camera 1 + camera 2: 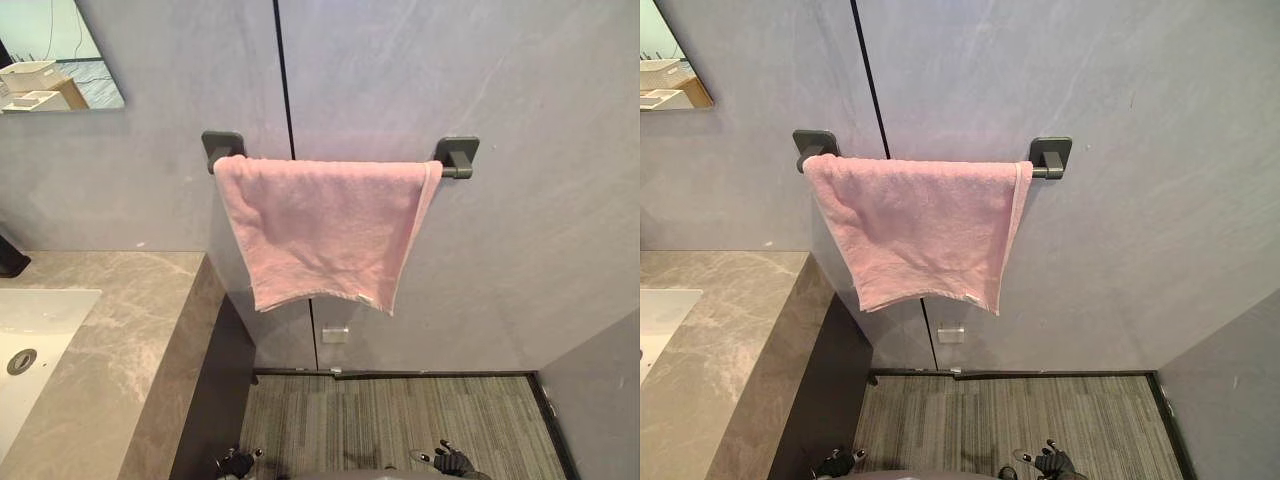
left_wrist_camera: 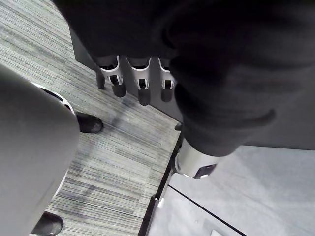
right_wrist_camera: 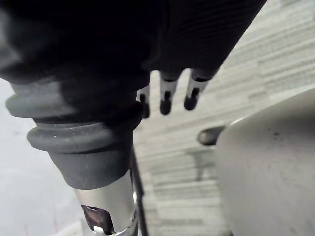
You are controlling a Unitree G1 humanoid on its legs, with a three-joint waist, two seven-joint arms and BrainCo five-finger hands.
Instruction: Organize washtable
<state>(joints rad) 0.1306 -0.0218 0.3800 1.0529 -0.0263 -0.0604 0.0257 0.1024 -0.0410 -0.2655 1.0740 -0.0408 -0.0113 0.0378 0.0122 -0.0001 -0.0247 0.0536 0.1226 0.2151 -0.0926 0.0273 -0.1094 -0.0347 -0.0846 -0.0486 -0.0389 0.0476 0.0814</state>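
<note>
Below the towel (image 1: 325, 235) on its bar (image 1: 455, 160), left hand (image 1: 237, 464) and right hand (image 1: 453, 461) hang with fingers released.

A marbled grey-brown counter (image 1: 120, 330) runs along the left, with a white sink (image 1: 45, 315) set into it and a round drain (image 1: 21, 361) in the basin. On the far wall to its right, a dark towel bar (image 1: 457, 156) carries a pink towel (image 1: 325, 230) draped over it. Below lies a striped grey carpet floor (image 1: 400, 420).
</note>
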